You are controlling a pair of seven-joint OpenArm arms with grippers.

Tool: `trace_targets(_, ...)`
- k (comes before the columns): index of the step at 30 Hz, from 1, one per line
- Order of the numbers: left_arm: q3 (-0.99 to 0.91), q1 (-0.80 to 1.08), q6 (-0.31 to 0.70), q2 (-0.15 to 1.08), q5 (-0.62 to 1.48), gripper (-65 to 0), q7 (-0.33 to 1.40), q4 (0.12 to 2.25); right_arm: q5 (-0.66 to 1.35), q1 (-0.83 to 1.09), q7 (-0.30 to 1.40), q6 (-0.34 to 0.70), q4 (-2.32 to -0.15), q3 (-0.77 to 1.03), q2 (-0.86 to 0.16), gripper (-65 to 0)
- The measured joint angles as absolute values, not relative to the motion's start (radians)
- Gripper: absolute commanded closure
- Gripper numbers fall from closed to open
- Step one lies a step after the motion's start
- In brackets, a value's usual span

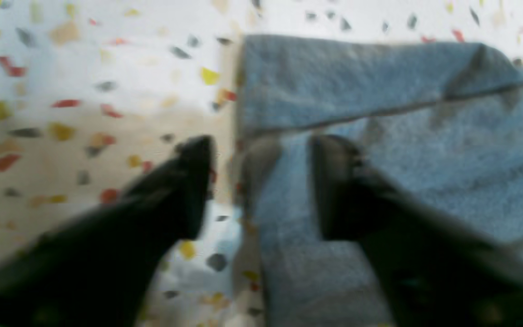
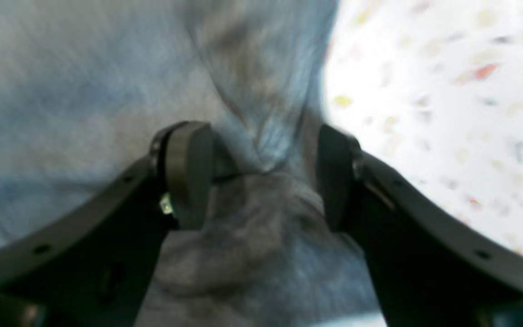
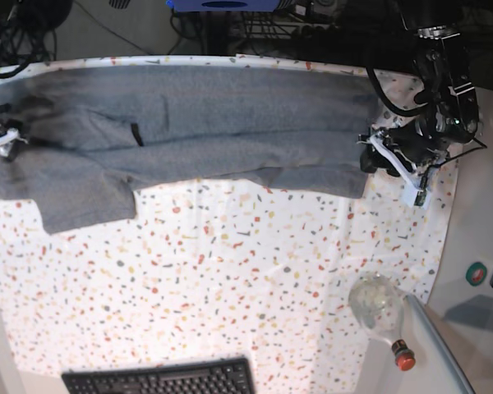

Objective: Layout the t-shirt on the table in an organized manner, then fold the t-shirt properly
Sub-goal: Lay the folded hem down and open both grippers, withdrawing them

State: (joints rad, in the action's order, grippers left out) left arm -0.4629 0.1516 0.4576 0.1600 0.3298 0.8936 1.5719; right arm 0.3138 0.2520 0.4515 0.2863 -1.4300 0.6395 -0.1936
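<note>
The grey t-shirt (image 3: 189, 123) lies in a long band across the far side of the speckled table (image 3: 230, 271), with a sleeve hanging toward the near left. My left gripper (image 1: 261, 181) stands open astride the shirt's right-hand edge (image 1: 379, 136); one finger is over the tablecloth, the other over cloth, and a small raised fold sits between them. In the base view this gripper (image 3: 371, 156) is at the shirt's right end. My right gripper (image 2: 263, 177) is open too, with a bunched ridge of t-shirt (image 2: 261, 113) lying loose between its fingers, at the shirt's left end (image 3: 2, 139).
A clear bottle (image 3: 378, 305) with a red cap lies near the table's front right corner. A black keyboard (image 3: 160, 379) sits at the front edge. Cables and gear crowd the far side behind the table. A plain white counter (image 3: 476, 246) runs along the right.
</note>
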Motion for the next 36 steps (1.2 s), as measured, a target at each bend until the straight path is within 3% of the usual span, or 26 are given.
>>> trace_targets(3,-0.578,0.139,0.457,0.153,0.416,-45.6,0.898,1.571,0.306,0.264,0.474,0.281,-1.543,0.697,-0.142,-35.1)
trace_targets(7,-0.741,0.157,0.531,0.16,0.609,-45.7,0.886,1.571,0.304,0.2,0.476,0.286,-1.558,0.554,-0.204,-35.1)
trace_targets(12,-0.887,0.274,0.607,0.171,0.627,-44.4,0.905,1.573,0.309,-0.067,0.533,0.295,-1.246,0.397,-0.273,-35.1)
trace_targets(15,-0.955,0.331,0.688,0.17,0.634,-30.8,0.901,1.569,0.307,-0.191,0.532,0.286,-1.029,0.369,-0.302,-35.3)
trace_targets(18,-1.034,0.393,0.689,0.168,0.63,-2.5,0.897,1.568,0.303,-0.275,0.526,0.284,-0.883,0.293,-0.335,-35.3)
trace_targets(19,-1.056,0.411,0.689,0.169,0.628,0.0,0.901,1.568,0.301,-0.294,0.508,0.282,-0.854,0.267,-0.333,-35.3)
trace_targets(28,-1.093,0.447,0.69,0.17,0.636,0.0,0.899,1.568,0.31,-0.415,0.241,0.284,-0.529,0.1,-0.328,-35.0)
trace_targets(36,-1.089,0.446,0.69,0.169,0.634,0.0,0.899,1.568,0.311,-0.42,0.186,0.284,-0.503,0.059,-0.329,-34.8)
